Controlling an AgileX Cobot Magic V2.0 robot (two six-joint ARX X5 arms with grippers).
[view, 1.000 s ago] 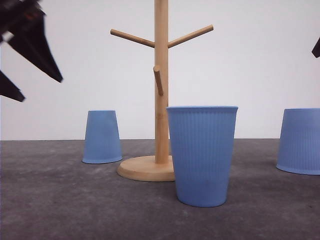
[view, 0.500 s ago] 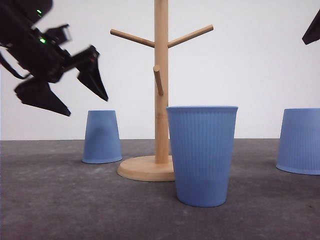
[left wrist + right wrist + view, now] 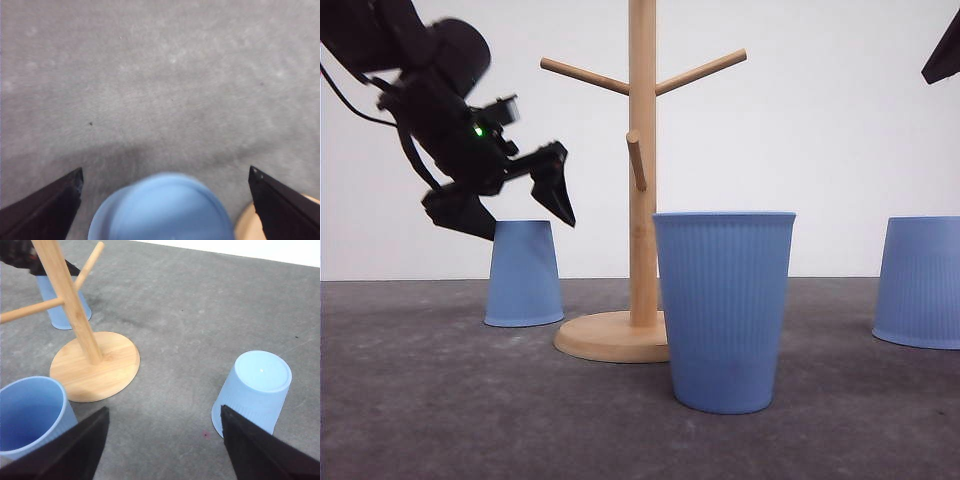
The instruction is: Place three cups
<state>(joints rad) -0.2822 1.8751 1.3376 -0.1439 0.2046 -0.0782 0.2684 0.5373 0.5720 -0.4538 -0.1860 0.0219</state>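
The left gripper (image 3: 515,205), fingers spread wide, hangs just above the upside-down left cup (image 3: 524,274). Beside it stands a wooden mug tree (image 3: 640,180) on a round base. An upright cup (image 3: 724,310) sits in front; another inverted cup (image 3: 254,390) lies to the right.
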